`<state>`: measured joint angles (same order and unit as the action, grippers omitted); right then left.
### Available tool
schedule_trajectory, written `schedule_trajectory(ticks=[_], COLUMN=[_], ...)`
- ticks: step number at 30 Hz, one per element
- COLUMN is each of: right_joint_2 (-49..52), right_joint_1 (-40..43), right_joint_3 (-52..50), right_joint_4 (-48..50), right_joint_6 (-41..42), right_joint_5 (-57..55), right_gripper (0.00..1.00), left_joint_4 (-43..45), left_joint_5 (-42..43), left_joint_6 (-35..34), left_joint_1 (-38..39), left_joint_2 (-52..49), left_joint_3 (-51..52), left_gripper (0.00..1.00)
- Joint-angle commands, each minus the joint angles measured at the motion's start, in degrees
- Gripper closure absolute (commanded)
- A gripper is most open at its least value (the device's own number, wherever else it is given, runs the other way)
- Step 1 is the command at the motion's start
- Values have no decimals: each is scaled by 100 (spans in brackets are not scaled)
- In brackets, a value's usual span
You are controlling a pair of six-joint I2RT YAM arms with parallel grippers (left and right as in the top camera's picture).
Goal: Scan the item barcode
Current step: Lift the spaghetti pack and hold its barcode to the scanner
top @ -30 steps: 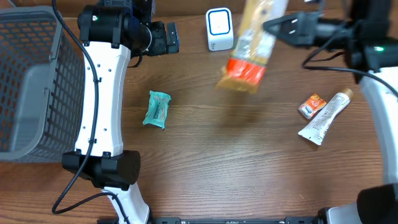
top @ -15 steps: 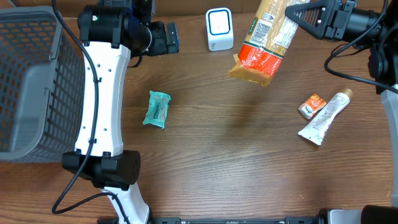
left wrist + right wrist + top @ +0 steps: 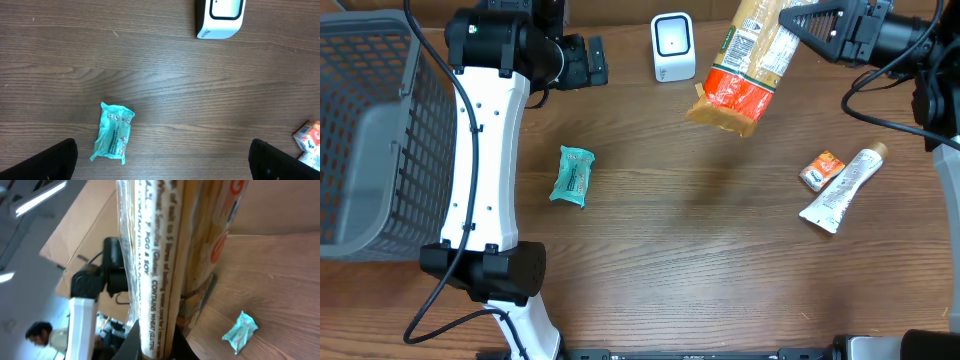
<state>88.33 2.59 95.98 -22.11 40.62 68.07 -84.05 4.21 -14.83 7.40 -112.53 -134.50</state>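
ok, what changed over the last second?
The right gripper, shut on the pasta bag, carried it rightward in the overhead view, then stopped; nothing visibly moved in the last half second. The scanner, teal packet, orange packet, tube and the open left gripper stayed put.

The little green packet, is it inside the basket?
No, the green packet lies on the wooden table, well apart from the grey basket.

The wooden table (image 3: 670, 260) bears a basket (image 3: 380, 150), scanner (image 3: 672, 46), teal packet (image 3: 572, 176), orange carton (image 3: 822, 170) and tube (image 3: 840, 190).
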Motion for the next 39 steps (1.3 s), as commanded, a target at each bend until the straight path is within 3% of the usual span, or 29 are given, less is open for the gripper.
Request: schedule_trajectory(ticks=[1, 6, 11, 15, 19, 30, 35, 39], right_joint_2=[-282, -282, -243, 131, 804, 2981, 3604, 3777], right_joint_1=[7, -208, -986, -1878, -2494, -2889, -3038, -3139], right_joint_3=[153, 155, 160, 160, 160, 160, 160, 160], right_joint_4=[-223, -1370, -1674, -1172, -87, 3615, 4009, 4037], right_joint_6=[-240, -1093, -1869, -2892, -4015, -6428, -7462, -7519], right_joint_5=[-562, -2522, -5296, -7818, -9331, -9635, -9652, -9659], right_gripper=[96, 96, 96, 96, 96, 96, 96, 96], left_joint_4=[7, 7, 7, 7, 7, 7, 7, 7], left_joint_5=[-17, -17, -17, -17, -20, -17, -17, -17], left_joint_6=[68, 68, 68, 68, 68, 68, 68, 68], left_joint_1=[11, 11, 13, 11, 13, 13, 13, 13], left_joint_2=[-39, -39, -39, -39, -39, -39, -39, -39], left_joint_3=[20, 20, 20, 20, 20, 20, 20, 20], left_gripper=[0, 0, 0, 0, 0, 0, 0, 0])
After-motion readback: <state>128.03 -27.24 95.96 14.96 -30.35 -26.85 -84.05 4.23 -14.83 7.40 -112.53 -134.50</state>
